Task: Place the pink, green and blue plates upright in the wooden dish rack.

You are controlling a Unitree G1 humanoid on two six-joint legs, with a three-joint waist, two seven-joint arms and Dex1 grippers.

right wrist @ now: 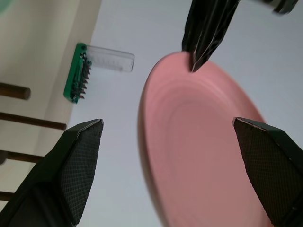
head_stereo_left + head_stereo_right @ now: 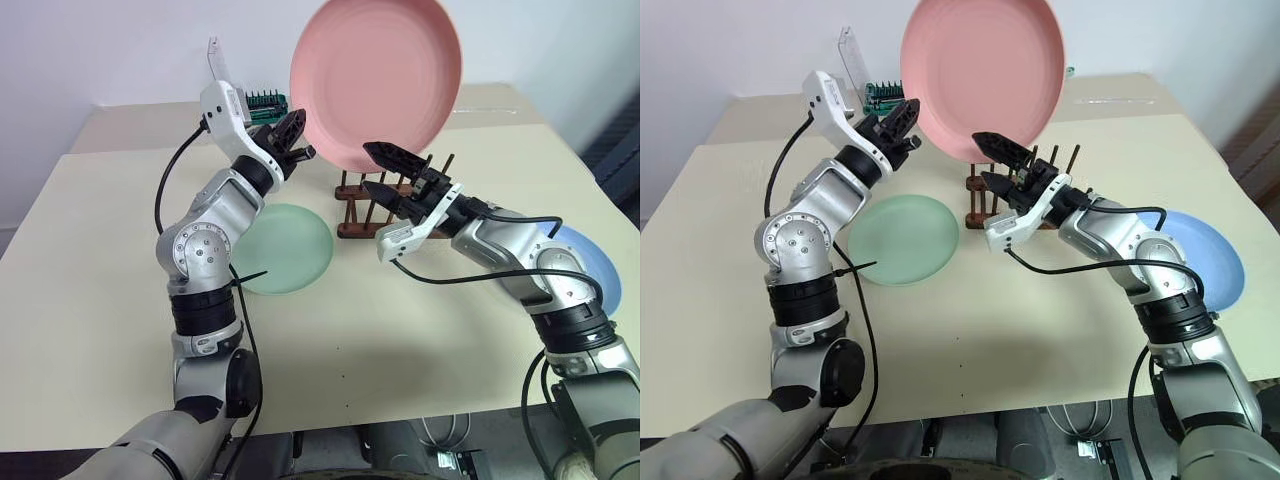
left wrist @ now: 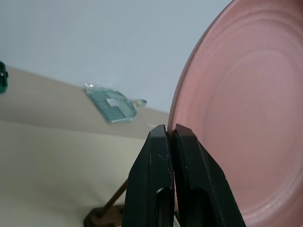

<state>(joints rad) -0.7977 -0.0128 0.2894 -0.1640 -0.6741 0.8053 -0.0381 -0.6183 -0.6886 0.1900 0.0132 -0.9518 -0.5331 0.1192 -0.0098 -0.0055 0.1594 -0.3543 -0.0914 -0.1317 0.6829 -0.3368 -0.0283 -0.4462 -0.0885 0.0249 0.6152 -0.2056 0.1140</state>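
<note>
While its left gripper (image 2: pixel 300 152) pinches the rim of the pink plate (image 2: pixel 377 80), the arm reaches up and holds the plate on edge above the wooden dish rack (image 2: pixel 385 205) — its salmon, ringed face toward us. Just below, the right gripper (image 2: pixel 380 172) gapes wide, empty.

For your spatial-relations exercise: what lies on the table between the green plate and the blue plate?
In the left eye view, the wooden dish rack stands between the green plate and the blue plate; the open right gripper and its arm reach across above that stretch.
</note>
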